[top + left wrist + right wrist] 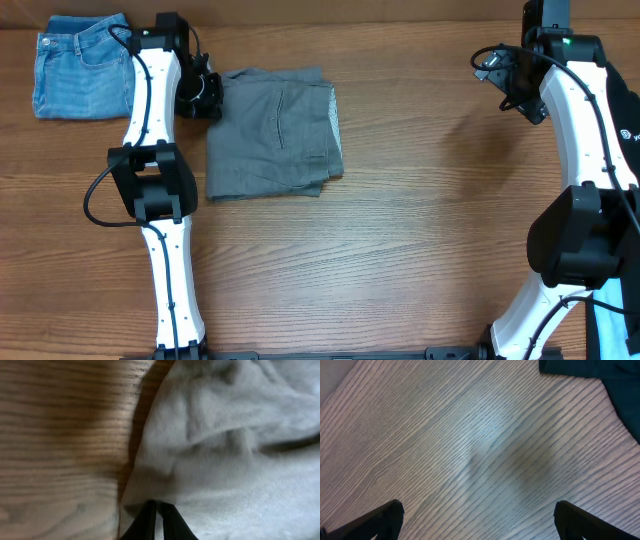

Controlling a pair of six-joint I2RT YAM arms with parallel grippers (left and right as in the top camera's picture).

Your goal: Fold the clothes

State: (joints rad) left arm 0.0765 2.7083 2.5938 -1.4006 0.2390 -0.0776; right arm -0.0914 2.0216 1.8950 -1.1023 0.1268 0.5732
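Observation:
The clothes are grey shorts [272, 133], lying folded into a rough rectangle on the wooden table left of centre. My left gripper [205, 95] is at their upper left edge. In the left wrist view its two dark fingers stand almost together at the hem of the grey shorts [240, 450], with my left gripper [157, 505] pinching the fabric edge. My right gripper [500, 75] hovers far off at the upper right. It is wide open over bare wood in the right wrist view [477, 510], with nothing between its fingers.
Folded blue jeans [82, 68] lie at the table's far left corner, just left of the left arm. A dark teal cloth [600, 375] shows at the top right of the right wrist view. Bare table [420, 220] lies between the shorts and the right arm.

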